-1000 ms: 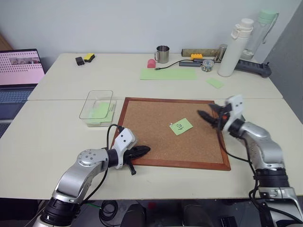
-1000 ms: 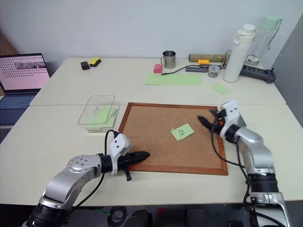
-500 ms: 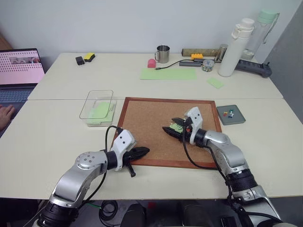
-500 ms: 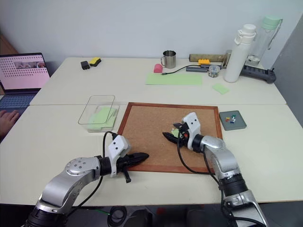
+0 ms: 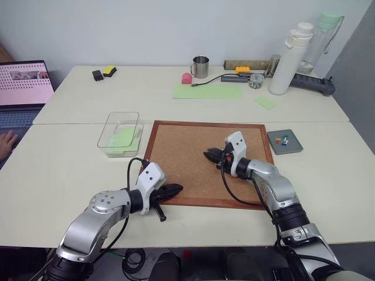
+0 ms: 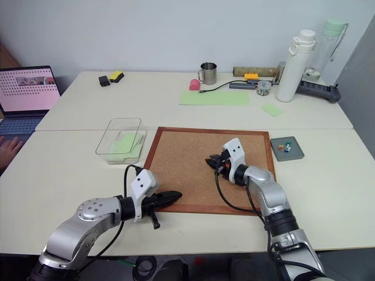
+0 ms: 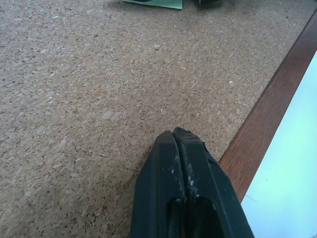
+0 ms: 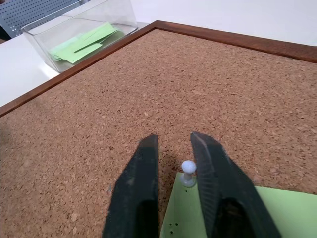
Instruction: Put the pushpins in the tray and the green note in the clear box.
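Cork board (image 5: pixel 187 158) under both my pincers. Step in hand: pulling the last pushpin off the green note. My right pincer (image 8: pixel 173 171) sits low over the board, jaws narrowed around a white-headed pushpin (image 8: pixel 187 168) stuck in the note's corner; one pad looks to be touching the head, the other has a sliver of gap, so I call it closing, grip not yet firm. Green note (image 8: pixel 223 213) lies flat on the cork right under that pincer. My left pincer (image 7: pixel 177 141) is clenched on nothing, resting at the near edge of the board.

Other pushpins (image 5: pixel 284 139) already lie in the tray (image 5: pixel 285 148), well off to the right of the right pincer, on the table (image 5: pixel 70 175). Clear box (image 5: pixel 120 133) is left of the board, beyond the left pincer, with green paper in it.

Next move, I judge: finish the squeeze, pull straight up without dragging the note, carry the pin to the tray.

Right wrist view gives pin, note and jaw gap; head views hide those behind the pincer but place tray and box.
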You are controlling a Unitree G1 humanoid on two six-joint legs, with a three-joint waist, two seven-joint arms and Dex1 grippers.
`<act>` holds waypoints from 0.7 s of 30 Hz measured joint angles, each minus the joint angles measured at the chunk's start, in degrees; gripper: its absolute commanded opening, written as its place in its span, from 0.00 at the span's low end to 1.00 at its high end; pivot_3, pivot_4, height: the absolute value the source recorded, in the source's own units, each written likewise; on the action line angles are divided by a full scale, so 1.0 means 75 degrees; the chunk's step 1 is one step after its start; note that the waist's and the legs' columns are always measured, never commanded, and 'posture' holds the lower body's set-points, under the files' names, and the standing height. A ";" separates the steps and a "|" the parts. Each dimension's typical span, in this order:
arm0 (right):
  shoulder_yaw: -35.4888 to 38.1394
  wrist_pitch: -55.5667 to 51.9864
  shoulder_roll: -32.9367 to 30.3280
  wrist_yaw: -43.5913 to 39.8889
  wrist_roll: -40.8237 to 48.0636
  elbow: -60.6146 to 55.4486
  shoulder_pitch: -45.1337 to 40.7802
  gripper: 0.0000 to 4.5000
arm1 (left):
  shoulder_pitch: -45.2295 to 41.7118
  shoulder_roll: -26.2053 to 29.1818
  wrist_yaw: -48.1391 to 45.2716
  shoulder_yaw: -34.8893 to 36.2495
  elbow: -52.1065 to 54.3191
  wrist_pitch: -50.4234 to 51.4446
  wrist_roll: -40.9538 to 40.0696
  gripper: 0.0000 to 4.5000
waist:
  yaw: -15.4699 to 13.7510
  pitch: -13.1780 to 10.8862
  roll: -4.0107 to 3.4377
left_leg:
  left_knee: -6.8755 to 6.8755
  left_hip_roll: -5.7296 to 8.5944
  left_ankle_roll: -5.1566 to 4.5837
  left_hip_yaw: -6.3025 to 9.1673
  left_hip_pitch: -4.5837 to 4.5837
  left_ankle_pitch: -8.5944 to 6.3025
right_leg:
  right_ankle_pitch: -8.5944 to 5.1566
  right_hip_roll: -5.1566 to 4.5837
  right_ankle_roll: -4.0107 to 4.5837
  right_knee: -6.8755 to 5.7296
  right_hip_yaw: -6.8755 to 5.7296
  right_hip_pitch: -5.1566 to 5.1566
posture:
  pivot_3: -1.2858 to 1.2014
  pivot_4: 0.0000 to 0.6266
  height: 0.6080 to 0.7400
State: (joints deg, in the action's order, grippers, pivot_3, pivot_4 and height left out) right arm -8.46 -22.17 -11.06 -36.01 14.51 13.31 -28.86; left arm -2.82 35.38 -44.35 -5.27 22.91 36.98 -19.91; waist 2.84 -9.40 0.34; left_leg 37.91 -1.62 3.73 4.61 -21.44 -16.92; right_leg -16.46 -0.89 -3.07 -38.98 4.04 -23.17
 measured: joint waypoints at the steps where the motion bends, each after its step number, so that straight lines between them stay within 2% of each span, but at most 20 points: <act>1: 0.0008 0.0012 -0.0001 0.0004 -0.0012 0.0006 -0.0002 0.02 | 0.0000 0.0007 0.0000 0.0000 0.0001 0.0003 -0.0009 0.00 | 0.0000 0.0000 0.0000 | 0.0000 0.0000 0.0000 0.0000 0.0000 0.0000 | 0.0000 0.0000 0.0000 0.0000 0.0000 0.0000 | 0.52 0.24 1.00; 9: 0.0241 0.0240 0.0228 0.0010 0.0075 -0.0049 0.0063 0.02 | -0.0023 0.0041 -0.0024 -0.0002 -0.0002 0.0006 -0.0035 0.00 | 0.0000 -0.0005 -0.0001 | 0.0001 0.0000 0.0000 0.0002 -0.0004 0.0000 | 0.0000 0.0000 0.0000 -0.0001 -0.0002 -0.0003 | 0.52 0.24 1.00; 11: 0.0626 0.0276 0.0406 0.0046 0.0461 -0.0612 0.0073 0.02 | -0.0050 0.0070 -0.0053 -0.0006 -0.0013 0.0009 -0.0051 0.00 | 0.0004 -0.0007 -0.0003 | 0.0000 0.0000 0.0000 0.0002 -0.0006 0.0000 | 0.0000 -0.0001 0.0000 -0.0002 -0.0001 -0.0005 | 0.52 0.24 1.00; 15: 0.0724 0.0288 0.0396 0.0048 0.0645 -0.1345 -0.0086 0.02 | -0.0192 0.0080 -0.0235 0.0000 -0.0179 -0.0017 -0.0121 0.00 | -0.0005 -0.0006 -0.0002 | 0.0000 0.0001 0.0000 0.0004 -0.0005 0.0000 | 0.0000 -0.0001 0.0000 0.0000 -0.0006 -0.0003 | 0.52 0.24 1.00; 18: 0.0689 0.0279 0.0347 0.0056 0.0617 -0.1364 -0.0055 0.00 | -0.0439 -0.0048 -0.0340 0.0157 -0.0448 0.0129 -0.0483 0.10 | -0.0015 -0.0009 0.0000 | 0.0003 0.0002 0.0000 0.0004 -0.0009 0.0000 | 0.0000 -0.0002 0.0000 -0.0001 -0.0006 -0.0005 | 0.52 0.24 1.00; 21: 0.0630 0.0314 0.0326 0.0099 0.0555 -0.1376 -0.0054 0.00 | -0.1310 -0.0335 -0.0412 0.0868 -0.0660 0.0753 -0.1573 0.26 | -0.0019 -0.0013 0.0008 | 0.0008 0.0002 0.0001 0.0012 -0.0019 0.0001 | 0.0000 -0.0002 0.0000 -0.0002 -0.0015 -0.0007 | 0.52 0.24 1.00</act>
State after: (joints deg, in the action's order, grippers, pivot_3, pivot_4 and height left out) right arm -3.73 -19.81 -8.62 -35.27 18.67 2.99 -29.27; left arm -12.65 32.86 -47.44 1.24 17.96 42.63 -31.71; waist 2.69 -9.50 0.40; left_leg 37.97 -1.61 3.73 4.70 -21.58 -16.91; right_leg -16.46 -0.90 -3.07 -38.99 3.93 -23.22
